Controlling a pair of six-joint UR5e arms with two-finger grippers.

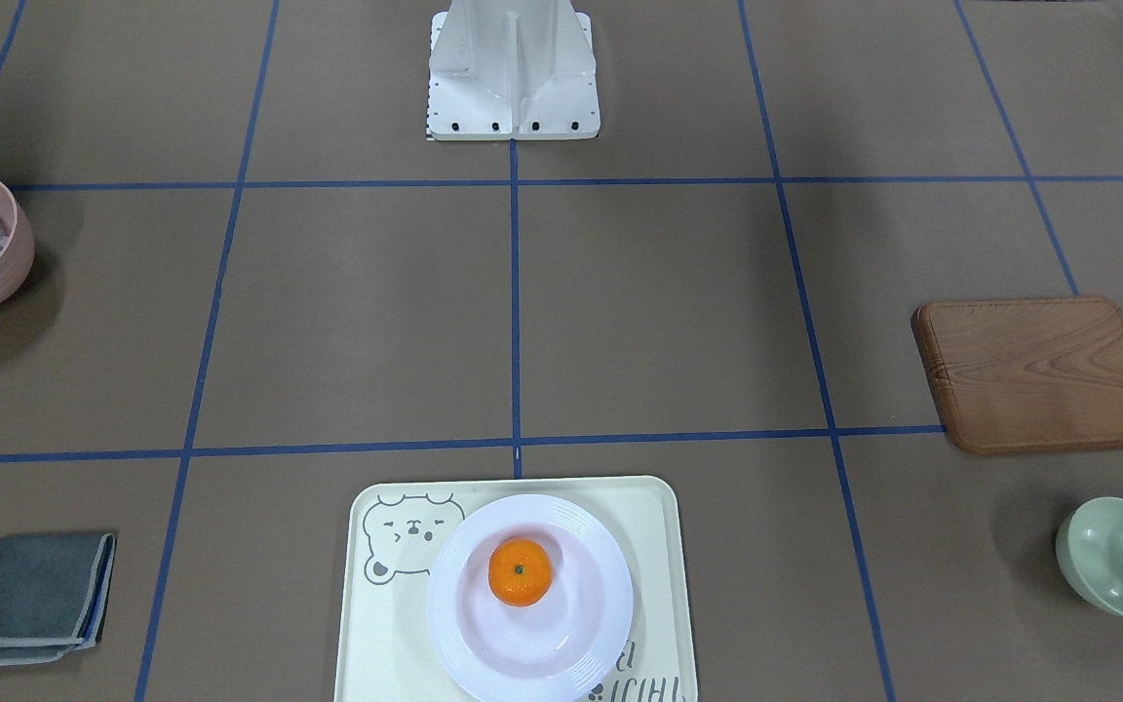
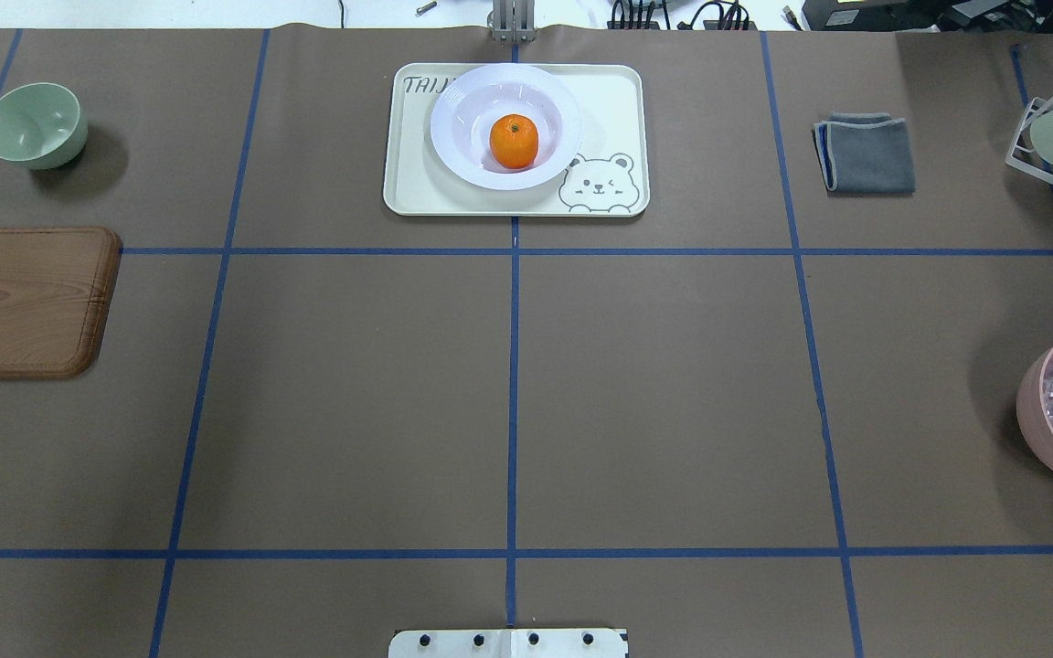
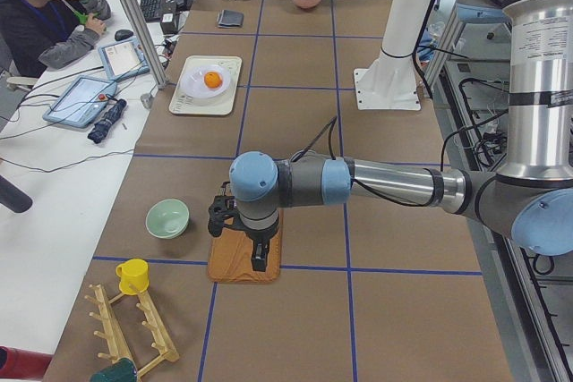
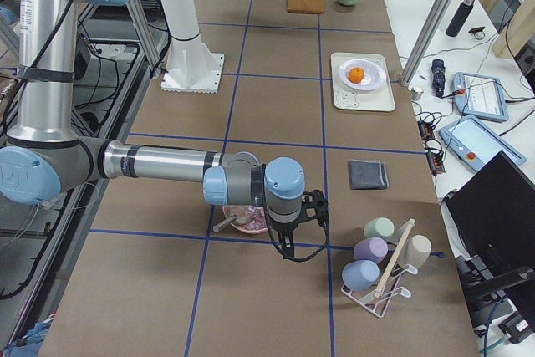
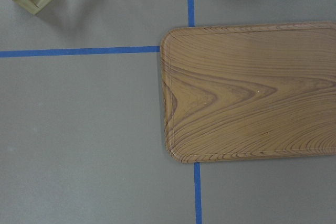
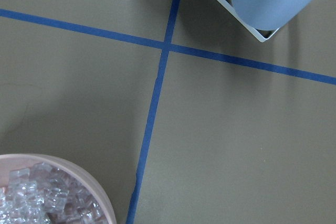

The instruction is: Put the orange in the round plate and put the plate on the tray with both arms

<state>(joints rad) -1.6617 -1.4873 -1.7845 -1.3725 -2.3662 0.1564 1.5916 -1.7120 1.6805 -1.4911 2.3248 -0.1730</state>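
A: Where is the orange (image 2: pixel 514 141)?

B: In the well of the plate (image 2: pixel 453 105). The plate sits on the tray (image 2: pixel 417 192), top centre of the overhead view, and its rim covers part of the lettering. Judging by that, both steps look done.

A: How do they look?

B: The orange is small and bright, green stem dot up. The plate is glossy white and deep, with a wide ridged rim. The tray is pale cream, with a grey bear face in its lower right corner.

A: And if the plate needed lifting?

B: I'd judge it stiff, breakable and slick. Take the rim at opposite sides, one gripper each, and keep it level, since the orange could roll. The orange seems light and slightly yielding, so pinch it gently across the middle.

A: The grippers?

B: Both are well apart from the tray. The left gripper (image 3: pixel 260 261) hangs over the board (image 3: pixel 231 267), lower centre of the left side view. The right gripper (image 4: pixel 288 250) is near the pink bowl (image 2: pixel 1038 402). I cannot tell whether either is spread or pressed together.
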